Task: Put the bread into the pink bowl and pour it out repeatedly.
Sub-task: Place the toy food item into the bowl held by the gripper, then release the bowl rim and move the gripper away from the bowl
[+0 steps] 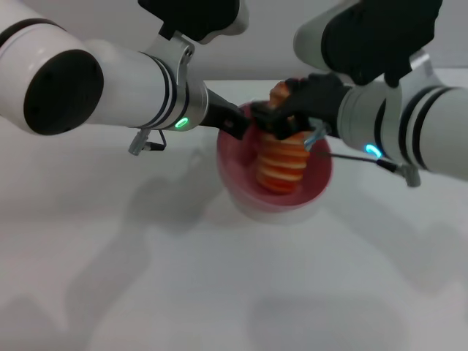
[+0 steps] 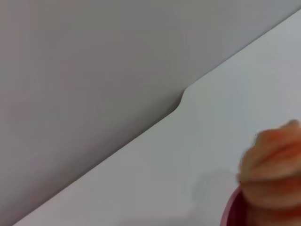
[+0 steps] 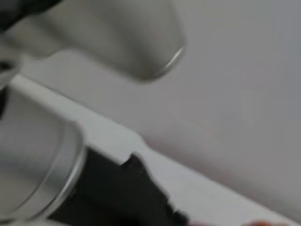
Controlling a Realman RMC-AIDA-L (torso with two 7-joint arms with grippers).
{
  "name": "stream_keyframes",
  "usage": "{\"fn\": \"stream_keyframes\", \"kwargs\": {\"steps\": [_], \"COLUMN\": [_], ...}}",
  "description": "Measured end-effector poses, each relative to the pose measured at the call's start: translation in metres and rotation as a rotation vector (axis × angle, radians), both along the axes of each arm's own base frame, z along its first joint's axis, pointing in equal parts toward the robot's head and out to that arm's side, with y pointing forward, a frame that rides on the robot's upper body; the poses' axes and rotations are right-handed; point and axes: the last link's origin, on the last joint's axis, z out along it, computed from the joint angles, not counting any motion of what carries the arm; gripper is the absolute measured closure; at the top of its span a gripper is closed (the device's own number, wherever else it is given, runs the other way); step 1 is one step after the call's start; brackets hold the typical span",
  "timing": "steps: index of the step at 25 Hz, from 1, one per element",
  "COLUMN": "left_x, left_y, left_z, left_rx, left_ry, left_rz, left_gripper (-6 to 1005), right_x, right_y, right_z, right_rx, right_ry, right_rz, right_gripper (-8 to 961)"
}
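The pink bowl [image 1: 314,189] is held up above the white table in the middle of the head view. The bread [image 1: 281,162], orange with cream ridges, stands nearly upright in it, its top poking above the rim. My right gripper [image 1: 284,121] comes in from the right and is opening at the loaf's upper part. From the left, my left gripper [image 1: 238,124] is clamped on the bowl's far-left rim. The left wrist view shows the bread [image 2: 270,169] and a sliver of the pink bowl's rim [image 2: 231,209].
The white table [image 1: 146,256] stretches toward me with only arm shadows on it. Its back edge [image 2: 181,101] meets a grey wall. The right wrist view shows the left arm's white casing [image 3: 117,42] close by.
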Motion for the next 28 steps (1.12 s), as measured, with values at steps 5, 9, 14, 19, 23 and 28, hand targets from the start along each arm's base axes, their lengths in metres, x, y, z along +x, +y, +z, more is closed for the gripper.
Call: {"fn": "stream_keyframes", "kwargs": {"steps": [5, 9, 14, 19, 23, 28], "left_x": [-0.002, -0.004, -0.007, -0.013, -0.020, -0.022], "left_y": [0.001, 0.003, 0.003, 0.002, 0.004, 0.007], "left_z": [0.000, -0.001, -0.002, -0.005, -0.008, -0.012], "left_rx": [0.001, 0.007, 0.006, -0.010, -0.019, -0.025], "left_ry": [0.003, 0.000, 0.006, 0.005, 0.007, 0.013], "left_rz": [0.003, 0.005, 0.013, 0.032, 0.050, 0.063], "left_gripper": [961, 959, 960, 961, 961, 960], "right_x": [0.007, 0.004, -0.010, 0.004, 0.032, 0.053], "right_y": [-0.006, 0.001, 0.010, 0.027, 0.037, 0.036], "right_z": [-0.003, 0.028, 0.088, 0.097, 0.094, 0.097], "right_rx": [-0.010, 0.150, 0.500, 0.630, 0.657, 0.697], "right_ry": [-0.005, -0.026, -0.067, -0.092, -0.056, 0.056], "right_rz": [-0.024, 0.023, 0.224, 0.340, 0.306, 0.186], "right_gripper": [280, 237, 192, 190, 190, 190]}}
